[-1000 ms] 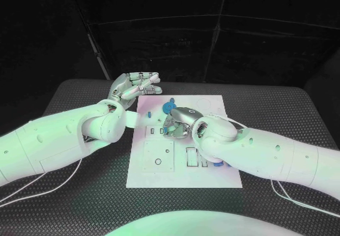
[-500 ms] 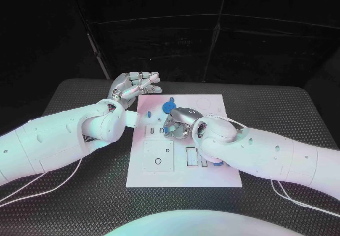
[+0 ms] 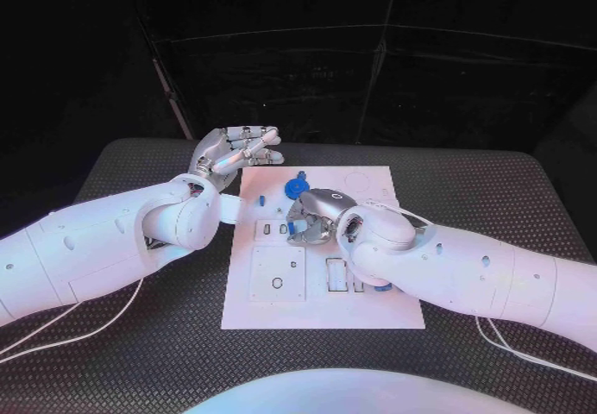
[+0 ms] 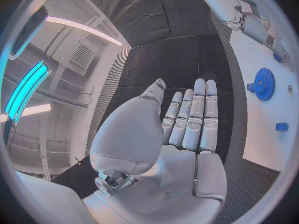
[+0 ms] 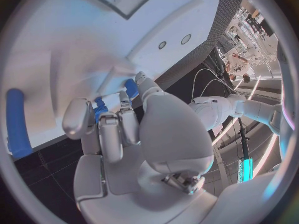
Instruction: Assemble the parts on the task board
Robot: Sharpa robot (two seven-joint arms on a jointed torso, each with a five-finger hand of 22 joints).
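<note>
The white task board (image 3: 321,304) lies mid-table. My right hand (image 3: 314,216) is curled down over its middle, and a small blue part (image 5: 99,106) sits pinched between the thumb and fingers against the board (image 5: 74,45). A second blue part (image 5: 131,88) shows beside another finger. My left hand (image 3: 236,148) hovers off the board's far left corner, palm sideways, fingers straight and apart, holding nothing (image 4: 184,134). A blue gear (image 3: 295,185) (image 4: 263,83) lies on the board's far part, with a small blue part (image 3: 261,200) (image 4: 281,127) near it.
A long blue bar (image 5: 17,123) lies on the board near my right hand. Another blue piece (image 3: 383,286) peeks from under my right forearm. White cables (image 3: 75,332) trail over the black mat on both sides.
</note>
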